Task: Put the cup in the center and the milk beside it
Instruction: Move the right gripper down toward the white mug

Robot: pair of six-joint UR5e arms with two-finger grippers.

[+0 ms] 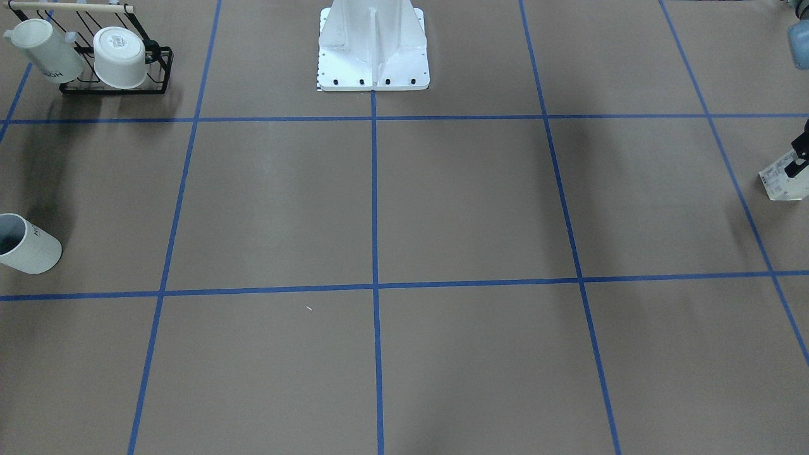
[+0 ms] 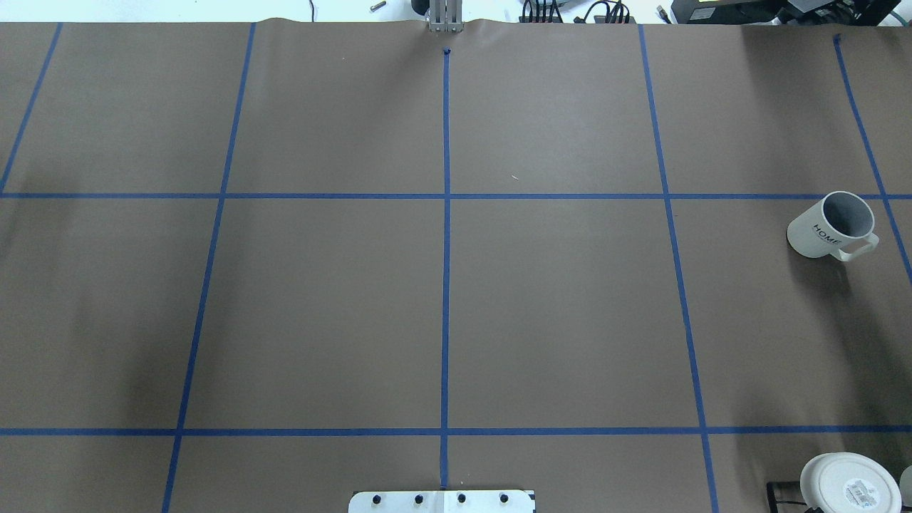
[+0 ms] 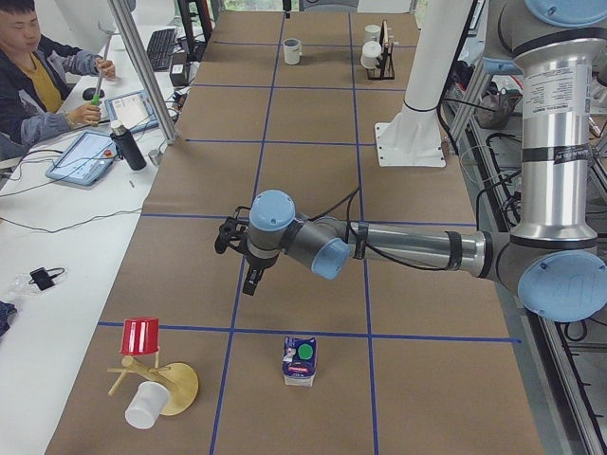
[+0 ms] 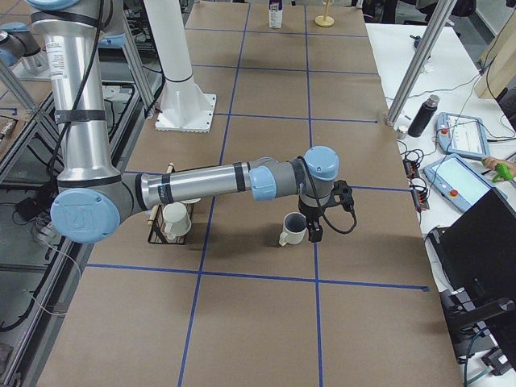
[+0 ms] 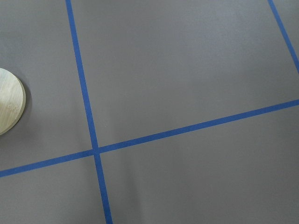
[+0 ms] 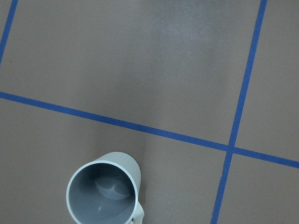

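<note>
The cup stands upright at the table's right end, also in the front view, the right side view and the right wrist view. My right gripper hangs just beside it; I cannot tell whether it is open or shut. The milk stands upright at the left end, cut off by the front view's edge. My left gripper hovers above the table, apart from the milk; its state cannot be told. The center is bare, also in the front view.
A black wire rack with two white mugs stands near the robot's right. A wooden cup stand with a red and a white cup is at the left end, beside the milk. The white pedestal base sits at the robot's side. An operator sits opposite.
</note>
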